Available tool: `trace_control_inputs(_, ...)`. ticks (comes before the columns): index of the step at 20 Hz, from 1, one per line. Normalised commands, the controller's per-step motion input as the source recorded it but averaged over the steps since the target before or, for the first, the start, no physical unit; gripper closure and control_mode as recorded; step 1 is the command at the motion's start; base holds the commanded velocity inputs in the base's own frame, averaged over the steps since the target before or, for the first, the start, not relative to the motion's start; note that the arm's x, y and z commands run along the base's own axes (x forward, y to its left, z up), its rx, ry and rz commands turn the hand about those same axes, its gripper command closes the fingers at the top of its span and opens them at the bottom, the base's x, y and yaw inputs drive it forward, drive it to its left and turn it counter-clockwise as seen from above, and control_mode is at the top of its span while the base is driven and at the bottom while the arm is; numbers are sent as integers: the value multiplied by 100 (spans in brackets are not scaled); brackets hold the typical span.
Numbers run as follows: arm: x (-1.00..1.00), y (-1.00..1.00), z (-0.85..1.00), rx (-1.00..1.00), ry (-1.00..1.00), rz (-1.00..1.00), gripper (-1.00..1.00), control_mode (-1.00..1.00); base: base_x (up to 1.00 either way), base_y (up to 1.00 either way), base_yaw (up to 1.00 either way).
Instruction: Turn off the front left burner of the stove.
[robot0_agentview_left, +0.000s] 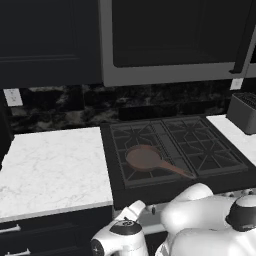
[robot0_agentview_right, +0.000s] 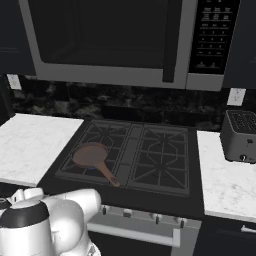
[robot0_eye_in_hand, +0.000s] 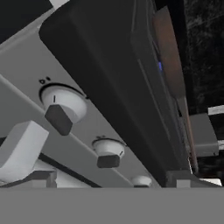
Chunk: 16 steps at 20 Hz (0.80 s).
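The stove (robot0_agentview_left: 210, 145) (robot0_agentview_right: 160, 155) is a black gas range with grid grates. A brown frying pan (robot0_agentview_left: 145, 158) (robot0_agentview_right: 91, 155) sits on the front left burner (robot0_agentview_left: 131, 175) (robot0_agentview_right: 74, 172), its handle pointing towards the front right. In the hand view a small blue glow (robot0_eye_in_hand: 160, 66) shows under the pan's edge (robot0_eye_in_hand: 168, 52). My gripper (robot0_eye_in_hand: 109, 179) is low, close in front of the silver front panel (robot0_eye_in_hand: 30, 57). It is open, its fingertips (robot0_eye_in_hand: 37, 177) wide apart, holding nothing. The leftmost knob (robot0_eye_in_hand: 61, 107) and a second knob (robot0_eye_in_hand: 108, 153) lie just ahead of it.
The oven's handle bracket (robot0_eye_in_hand: 22, 148) juts out beside the knobs, and the bar handle (robot0_agentview_right: 135, 234) runs under them. White marble counters (robot0_agentview_left: 55, 165) (robot0_agentview_right: 30, 142) flank the stove. A toaster (robot0_agentview_right: 241, 136) stands at the right, and a microwave (robot0_agentview_right: 115, 40) hangs above.
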Motion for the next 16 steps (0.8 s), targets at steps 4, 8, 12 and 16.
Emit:
trace_control_inputs(4,14,14,-11,0,-1,0,-100,-100,0,0,0)
trace_control_inputs(8,5,0,-27,0,-4,0,-100,-100,0,0,0)
trace_control_inputs(12,1,8,-48,0,-9,0,-100,-100,0,0,0)
trace_control_inputs(16,13,9,-31,0,-12,1,-100,-100,0,0,0)
